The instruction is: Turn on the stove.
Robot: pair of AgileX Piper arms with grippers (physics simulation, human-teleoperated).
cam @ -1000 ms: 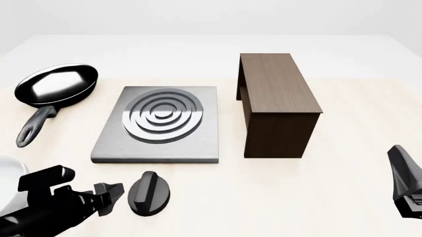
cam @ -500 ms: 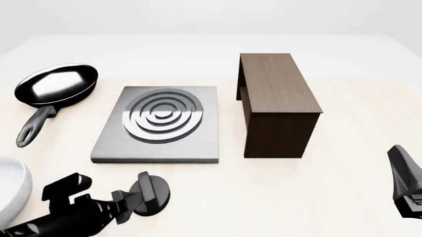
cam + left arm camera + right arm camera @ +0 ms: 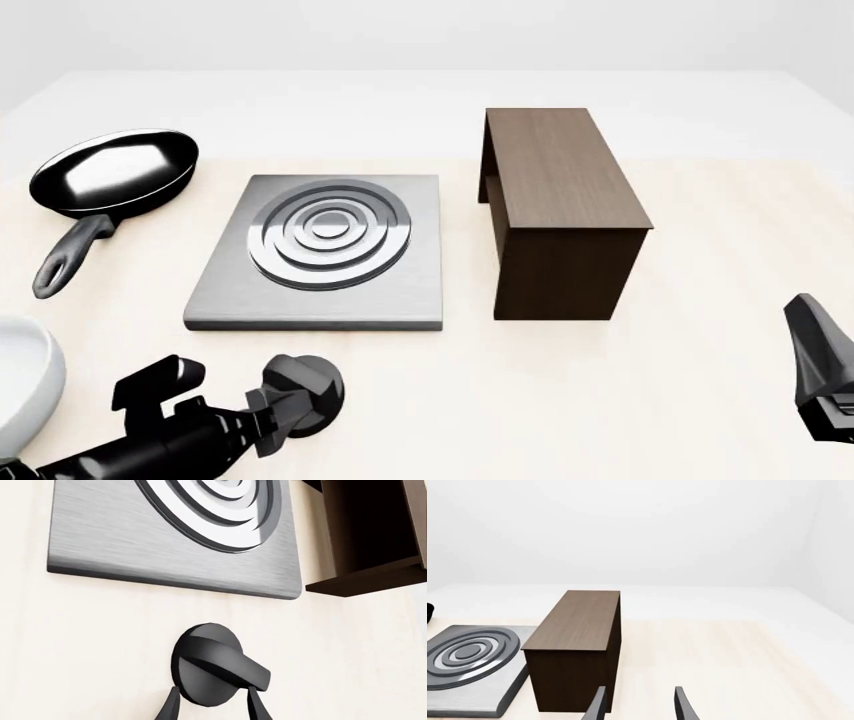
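Note:
The stove (image 3: 230, 292) is a flat brushed-grey plate with silver rings, left of the table's middle; it also shows in the left wrist view (image 3: 120, 545) and as the stove (image 3: 477, 695) in the right wrist view. Its black ridged knob (image 3: 312, 390) lies on the table in front of the plate. My left gripper (image 3: 284, 408) is open, one finger on each side of the knob's (image 3: 210, 662) near part. My right gripper (image 3: 809, 325) hangs open and empty at the right edge, far from the knob.
A black frying pan (image 3: 114, 172) sits at the far left. A dark brown wooden cabinet (image 3: 561, 200) stands right of the stove, close to its edge. A white rounded object (image 3: 20, 380) is at the left edge beside my left arm.
My left arm has moved right, bringing its fingers from beside the knob to either side of it. The right arm has not moved.

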